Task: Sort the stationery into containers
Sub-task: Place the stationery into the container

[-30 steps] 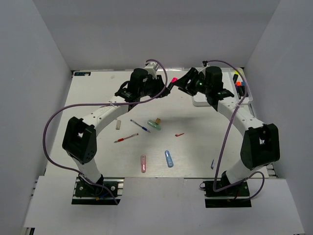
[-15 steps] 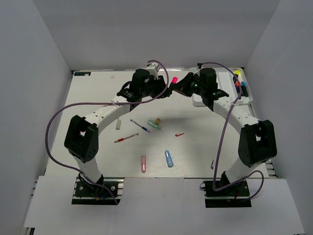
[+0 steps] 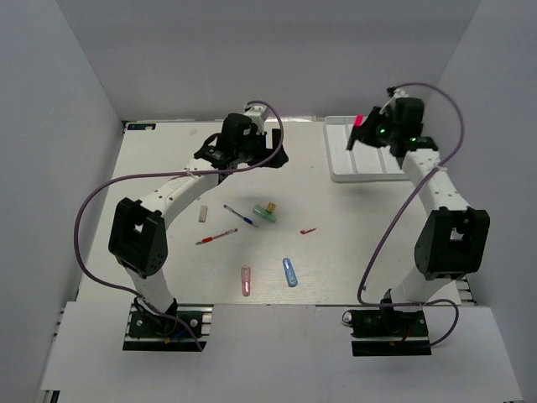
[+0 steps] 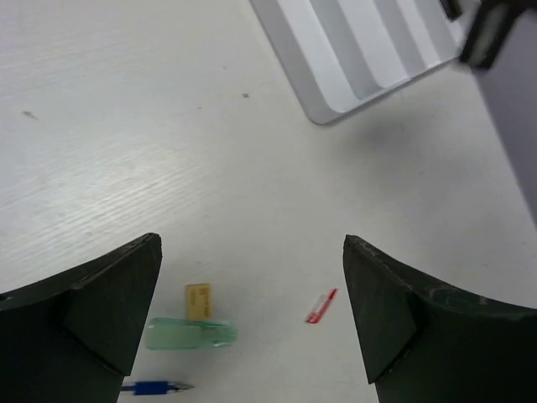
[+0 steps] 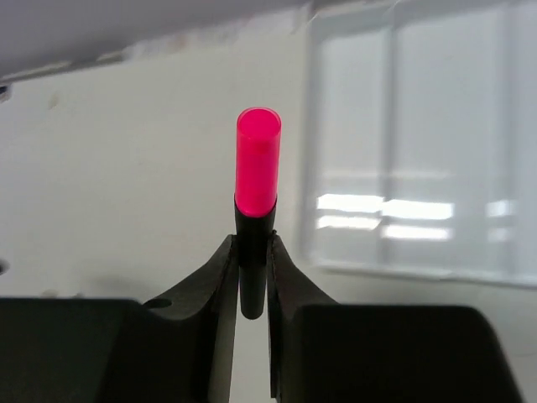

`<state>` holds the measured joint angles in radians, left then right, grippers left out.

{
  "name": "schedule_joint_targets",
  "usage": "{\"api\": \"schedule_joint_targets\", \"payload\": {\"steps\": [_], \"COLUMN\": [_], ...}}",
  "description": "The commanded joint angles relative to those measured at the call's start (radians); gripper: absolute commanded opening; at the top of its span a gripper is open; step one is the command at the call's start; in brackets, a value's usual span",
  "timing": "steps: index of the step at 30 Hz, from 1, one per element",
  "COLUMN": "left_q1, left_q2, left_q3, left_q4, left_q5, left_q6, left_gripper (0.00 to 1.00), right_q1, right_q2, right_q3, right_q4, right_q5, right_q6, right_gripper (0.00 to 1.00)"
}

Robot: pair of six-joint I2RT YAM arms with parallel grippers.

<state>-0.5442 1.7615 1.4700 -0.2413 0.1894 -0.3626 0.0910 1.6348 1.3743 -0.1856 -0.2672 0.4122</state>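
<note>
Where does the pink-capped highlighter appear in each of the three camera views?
Top external: pink-capped highlighter upper right, at the far edge of the white tray.
Left wrist: not in it.
Right wrist: centre, upright in the right gripper.
Shared landmark: the white tray, seen in all three.

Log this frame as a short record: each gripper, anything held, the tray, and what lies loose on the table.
left gripper: open, empty, above the table
right gripper: shut on pink-capped highlighter, cap sticking out past the fingertips
tray: far right of the table; right gripper near its left end
loose on table: blue pen, green capsule, red pen, pink capsule, blue capsule
status: sorting not finished
</note>
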Motion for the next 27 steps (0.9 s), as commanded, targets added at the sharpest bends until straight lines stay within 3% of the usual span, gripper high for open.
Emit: {"api": "schedule_joint_targets", "payload": {"steps": [1,6,11,15,27], "left_q1": [0.012,0.030,0.041,0.050,0.059], "left_q2": [-0.034,0.039,0.050,0.052,0.065], "left_q3": [0.093,0.136,0.107,0.105,0.102], "left_q4": [-0.151,-0.250,-0.224,-0.224,-0.223], "left_q5": [-0.068,-0.027,-0.001,0.005,0.012], "left_q6": [0.164,0.212,0.203,0.214,0.194], "left_gripper": [0.98,0.98,0.98,0.98,0.98], "right_q1": [-0.133,-0.289,-0.382,-0.390,-0.398], "right_q2": [0.031,0.203,0.413,0.548,0.718], "right_q3": [0.193,0.437,0.672,0.828,0.812], "right_q4": [-0.159,-0.308,-0.420,-0.486,-0.436], "right_q5": [0.088,0.108,0.022,0.042,0.138], "right_q6": [-0.405,-0.772,-0.871,-0.949,-1.013], "right_gripper": [0.00,0.00,0.00,0.00,0.00]}}
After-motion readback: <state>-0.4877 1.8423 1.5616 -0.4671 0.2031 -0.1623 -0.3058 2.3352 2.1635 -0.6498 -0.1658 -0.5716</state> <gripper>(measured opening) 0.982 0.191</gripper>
